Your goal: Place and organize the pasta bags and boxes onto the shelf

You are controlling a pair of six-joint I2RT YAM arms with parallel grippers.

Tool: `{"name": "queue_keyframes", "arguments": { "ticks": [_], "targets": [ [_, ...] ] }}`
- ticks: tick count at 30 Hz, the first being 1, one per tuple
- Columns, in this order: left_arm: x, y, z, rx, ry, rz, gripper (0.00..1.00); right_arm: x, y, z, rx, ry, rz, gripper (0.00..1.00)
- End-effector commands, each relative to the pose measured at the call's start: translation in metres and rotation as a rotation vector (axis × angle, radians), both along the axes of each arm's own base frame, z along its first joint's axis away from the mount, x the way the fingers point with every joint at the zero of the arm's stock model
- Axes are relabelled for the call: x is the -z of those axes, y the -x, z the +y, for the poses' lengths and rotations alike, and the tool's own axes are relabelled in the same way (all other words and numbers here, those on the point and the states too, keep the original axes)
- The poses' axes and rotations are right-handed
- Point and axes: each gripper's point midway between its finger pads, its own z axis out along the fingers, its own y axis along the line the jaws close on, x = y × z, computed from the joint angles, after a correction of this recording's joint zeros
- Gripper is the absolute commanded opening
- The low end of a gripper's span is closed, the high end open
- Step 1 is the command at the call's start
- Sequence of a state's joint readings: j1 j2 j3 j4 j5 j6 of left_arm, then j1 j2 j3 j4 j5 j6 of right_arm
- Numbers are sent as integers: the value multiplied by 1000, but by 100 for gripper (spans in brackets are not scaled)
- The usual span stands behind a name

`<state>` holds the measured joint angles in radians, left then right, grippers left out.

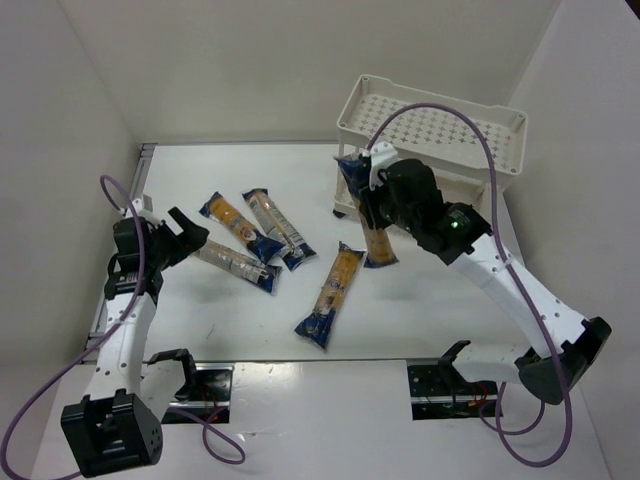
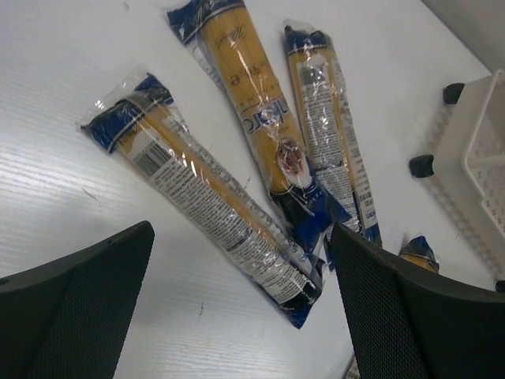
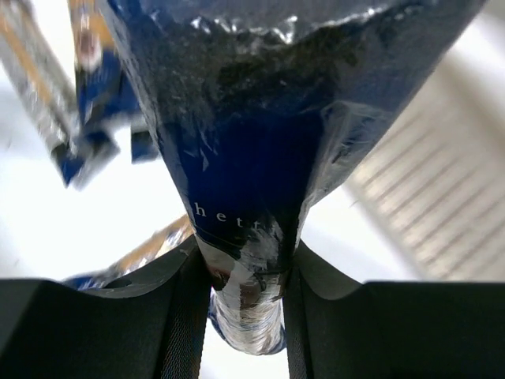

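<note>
My right gripper [image 1: 373, 203] is shut on the dark blue end of one pasta bag [image 1: 379, 246], which hangs tilted just in front of the cream-white shelf [image 1: 431, 128]. In the right wrist view the bag [image 3: 252, 142] is pinched between both fingers of the gripper [image 3: 246, 292]. Three more bags lie on the table at the left [image 1: 228, 214] [image 1: 277, 226] [image 1: 236, 264], and a fourth [image 1: 332, 296] lies in the middle. My left gripper [image 1: 192, 236] is open above the left group, with nothing between its fingers [image 2: 79, 308]; the nearest bag [image 2: 213, 201] lies just ahead of them.
White walls close in the table on the left, back and right. The shelf's black wheels [image 2: 420, 166] stand on the table at its back right. The two arm bases sit at the near edge.
</note>
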<state>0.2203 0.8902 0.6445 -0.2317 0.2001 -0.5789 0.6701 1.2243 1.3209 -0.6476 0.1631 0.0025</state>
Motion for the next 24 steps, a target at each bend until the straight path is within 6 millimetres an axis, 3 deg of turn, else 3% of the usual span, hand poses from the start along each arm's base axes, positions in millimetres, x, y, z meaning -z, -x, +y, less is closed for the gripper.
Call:
{"name": "queue_keyframes", "arguments": {
  "ticks": [1,2,3,5,6,8,9,10,11,12,15,19,22,24],
  "targets": [
    [-42,-11,4,7,-38,-118,100,-115,-18,-6,-2,-72,-334,0],
    [-44,-11,6,1,-50,-116,100,-129,-21,-2,-11,-89,-364,0],
    [-46,-10,8,-7,-57,-124,100,-168,-19,-5,-8,-133,-436,0],
    [-51,-9,8,-3,-67,-133,100,-204,-25,-6,9,-147,-514,0],
    [-50,-9,10,-7,-79,-132,100,-252,-18,-14,25,-192,-607,0],
    [-53,-9,10,-7,-80,-134,100,-300,-18,-29,88,-214,-723,0],
    [-56,-8,9,-7,-82,-142,100,-342,-14,-39,118,-222,-826,0],
    [-60,-9,12,-13,-96,-150,100,-367,-12,-48,151,-232,-892,0],
    [-60,-9,12,-13,-97,-150,100,-405,4,-67,197,-263,-988,0],
    [-58,-8,13,-21,-99,-140,100,-409,-8,-73,252,-157,-1031,0],
    [-62,-9,13,-21,-101,-149,100,-423,-19,-96,395,39,-1123,0],
    [-66,-11,14,-22,-105,-167,100,-396,-56,-99,466,521,-1089,0],
    [-62,-11,12,-14,-100,-165,100,-380,-76,-112,529,689,-1024,0],
    [-65,-10,12,-14,-102,-176,100,-363,-89,-109,498,760,-967,0]
  ]
}}
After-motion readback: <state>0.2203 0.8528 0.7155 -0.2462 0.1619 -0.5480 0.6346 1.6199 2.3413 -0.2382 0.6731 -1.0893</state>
